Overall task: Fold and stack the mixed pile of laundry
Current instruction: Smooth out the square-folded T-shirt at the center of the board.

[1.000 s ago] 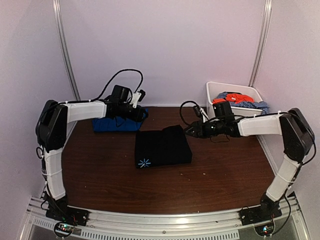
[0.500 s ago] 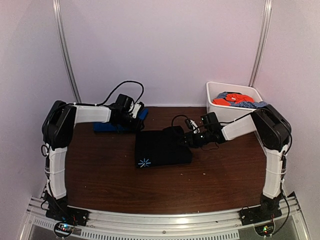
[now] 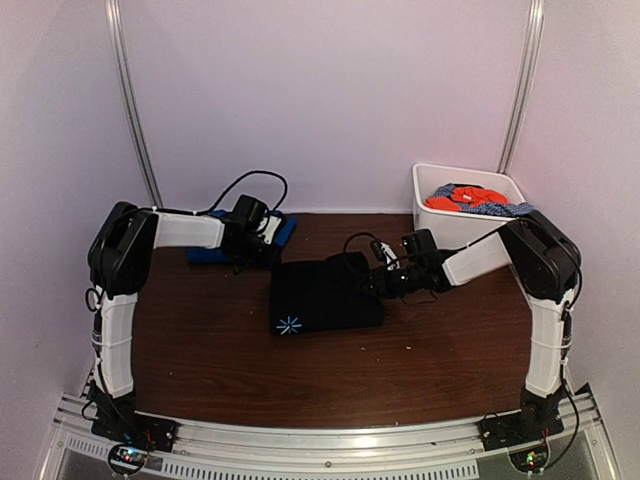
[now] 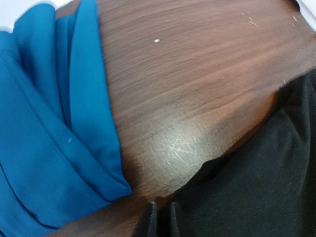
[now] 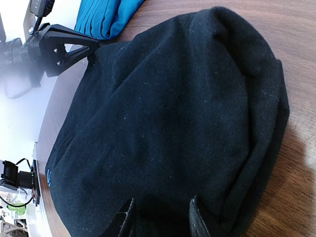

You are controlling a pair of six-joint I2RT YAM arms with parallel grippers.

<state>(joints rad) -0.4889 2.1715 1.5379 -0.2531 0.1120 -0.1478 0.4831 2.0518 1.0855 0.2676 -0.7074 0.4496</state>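
In the middle of the table (image 3: 300,370) lies the black garment (image 3: 325,295), folded to a rough square, with a small pale starburst mark at its near-left corner. Its right edge is a thick rounded fold, and the right gripper (image 5: 160,219) sits astride it with its fingers partly apart and cloth filling the gap; whether they press on the cloth cannot be told. At the far-left corner the left gripper (image 4: 160,219) has its fingers drawn almost together on the cloth's edge. Just behind it, across a narrow strip of wood, the folded royal-blue garment (image 3: 205,252) lies against the back wall. The orange-red garment (image 3: 465,198) and the blue-white speckled one (image 3: 505,209) are heaped in the white tub (image 3: 440,215) at the back right. Bare wood runs wide from the black garment's near edge to the arm bases, and wider still along both its sides.
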